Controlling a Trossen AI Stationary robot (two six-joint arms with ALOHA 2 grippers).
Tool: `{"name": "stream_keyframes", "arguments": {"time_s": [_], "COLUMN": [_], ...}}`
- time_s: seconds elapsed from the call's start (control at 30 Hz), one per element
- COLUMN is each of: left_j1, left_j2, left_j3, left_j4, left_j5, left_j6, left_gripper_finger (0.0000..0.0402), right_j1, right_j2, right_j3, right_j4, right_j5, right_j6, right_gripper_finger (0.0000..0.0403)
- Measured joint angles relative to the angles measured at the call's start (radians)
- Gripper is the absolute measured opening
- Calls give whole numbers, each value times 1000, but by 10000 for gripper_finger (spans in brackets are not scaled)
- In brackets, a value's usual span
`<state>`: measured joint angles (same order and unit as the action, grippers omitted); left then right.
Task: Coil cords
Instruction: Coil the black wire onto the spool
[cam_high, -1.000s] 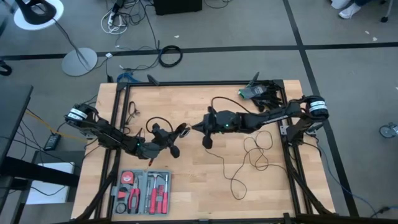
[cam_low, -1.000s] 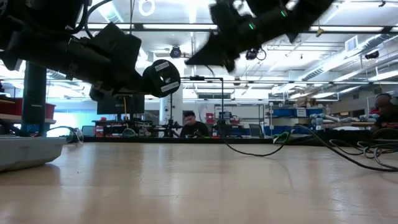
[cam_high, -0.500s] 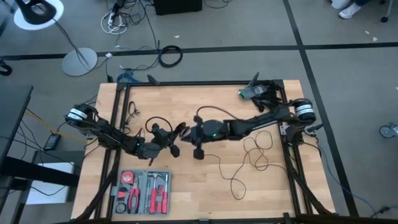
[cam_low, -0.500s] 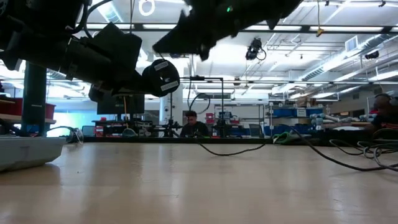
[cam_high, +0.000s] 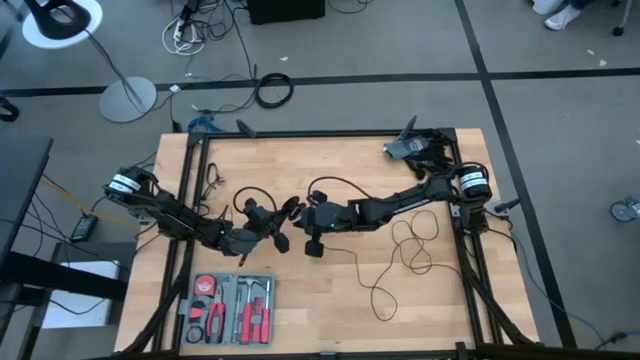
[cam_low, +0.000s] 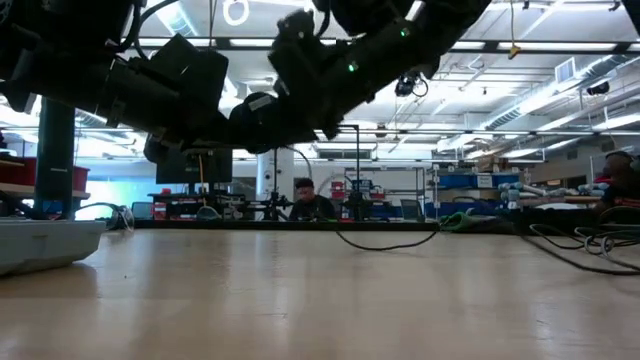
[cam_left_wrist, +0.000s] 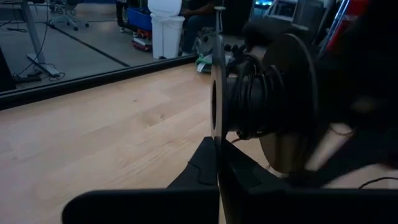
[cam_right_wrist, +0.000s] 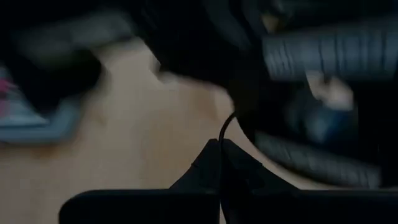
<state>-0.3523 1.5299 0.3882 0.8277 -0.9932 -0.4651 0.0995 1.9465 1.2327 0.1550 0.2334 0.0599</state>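
Both arms meet a little left of the bench's (cam_high: 300, 310) middle, held up off the wood. The left hand (cam_high: 268, 228) is clenched on the round black puck (cam_left_wrist: 273, 112), pinching it at its rim so it stands on edge between the fingers. The right hand (cam_high: 312, 222) has its fingers pressed together on the thin black cord (cam_high: 400, 245), right beside the puck and nearly touching the left hand. From there the cord runs down to the bench and trails in loose loops across the right half, ending toward the near edge. A tray of red-handled tools (cam_high: 232, 306) sits at the near left corner, and a small green-and-black device (cam_high: 405, 148) lies at the far right corner. A person (cam_low: 305, 200) sits in the room beyond the far edge.
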Motion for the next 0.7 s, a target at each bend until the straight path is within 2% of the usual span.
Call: {"name": "stream_keyframes", "arguments": {"time_s": [0.17, 0.33, 0.53, 0.7], "left_j1": [-2, -4, -9, -10], "left_j2": [0, 0, 1, 1], "left_j3": [0, 0, 0, 0], "left_j4": [27, 29, 34, 34], "left_j5": [3, 12, -4, -6], "left_j6": [33, 42, 42, 42], "left_gripper_finger": [0, 0, 0, 0], "right_j1": [-6, 14, 30, 31], "right_j2": [0, -2, -2, -2], "right_j3": [-2, -58, -161, -272], "right_j4": [-95, -64, 58, 255], "right_j5": [17, 6, -2, -10], "right_j6": [20, 28, 85, 148], "right_gripper_finger": [9, 15, 16, 17]}}
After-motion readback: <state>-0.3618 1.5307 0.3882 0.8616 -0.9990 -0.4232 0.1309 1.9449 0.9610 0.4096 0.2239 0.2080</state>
